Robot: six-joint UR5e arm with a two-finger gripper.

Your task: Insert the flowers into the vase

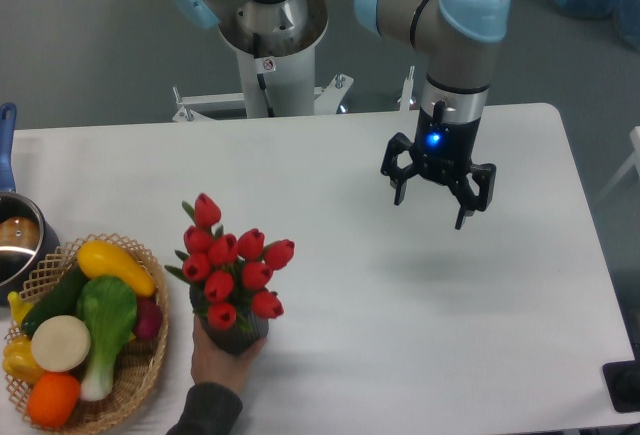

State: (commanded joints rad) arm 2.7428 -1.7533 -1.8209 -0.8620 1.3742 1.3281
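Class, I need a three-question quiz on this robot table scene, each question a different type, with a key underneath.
1. True or false: the flowers stand in the vase.
2. What grips the vase? A) the end effector B) a person's hand C) nothing
3. Fill in: the basket lies to the ___ of the vase in the picture.

Key: 1 true; 2 B; 3 left
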